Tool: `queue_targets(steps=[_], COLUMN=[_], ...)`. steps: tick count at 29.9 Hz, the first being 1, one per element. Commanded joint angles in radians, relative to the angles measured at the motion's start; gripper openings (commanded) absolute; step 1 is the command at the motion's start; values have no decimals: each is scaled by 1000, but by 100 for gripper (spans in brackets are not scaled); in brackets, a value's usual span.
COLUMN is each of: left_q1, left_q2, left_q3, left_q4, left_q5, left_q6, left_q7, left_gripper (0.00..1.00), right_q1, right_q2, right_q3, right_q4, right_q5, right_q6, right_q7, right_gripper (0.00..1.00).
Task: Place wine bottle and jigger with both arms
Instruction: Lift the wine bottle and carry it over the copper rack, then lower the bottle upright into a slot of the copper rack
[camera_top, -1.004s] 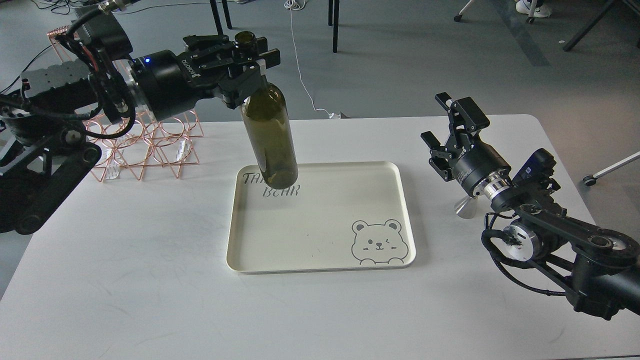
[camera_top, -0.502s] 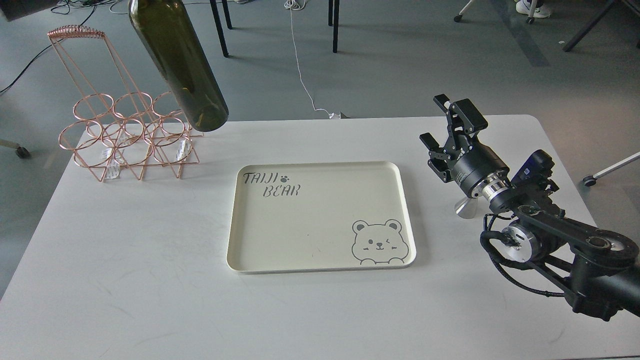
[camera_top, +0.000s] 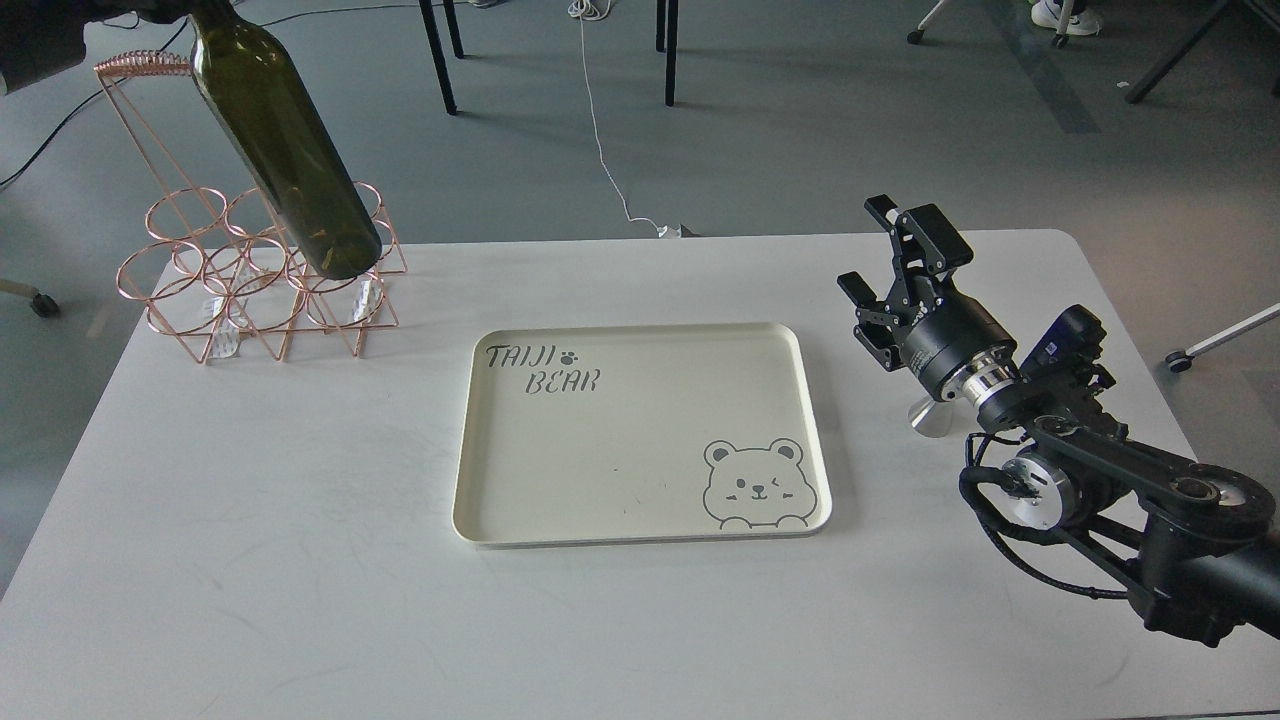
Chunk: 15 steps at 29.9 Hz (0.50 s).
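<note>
Table (camera_top: 300, 560), cream tray (camera_top: 640, 530) at its centre. Wine bottle (camera_top: 285, 150) hangs tilted over the copper rack (camera_top: 250, 290); our left gripper is out of view, grip unverified. Risk: the base clips the rings. Right gripper (camera_top: 893, 262) gapes, empty, near the jigger (camera_top: 928, 417), which our arm half hides; a misjudged reach could topple it.

Tilted olive wine bottle (camera_top: 285, 155) aloft; silver jigger (camera_top: 928, 417) on table
</note>
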Motion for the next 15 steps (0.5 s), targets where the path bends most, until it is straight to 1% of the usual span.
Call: queue_targets(steps=[1,6,15], left_q1=[-29,-59,-61], left_q2=[-27,-32,-30], left_q3=[35,105,113], left_q4=[43,75,77], left_q5=[13,14,17], left_q6=[11,49,51], left_q7=[0,0,0], left_gripper=[10,10,10], right_q1=[0,0,0], right_q2=[-1,-6,-6], right_q3=[2,2,4], right_q4=[0,2,2], right_q5=[0,0,0], right_q6=[0,0,0], right_q7=[0,0,0], right_gripper=[99,99,99])
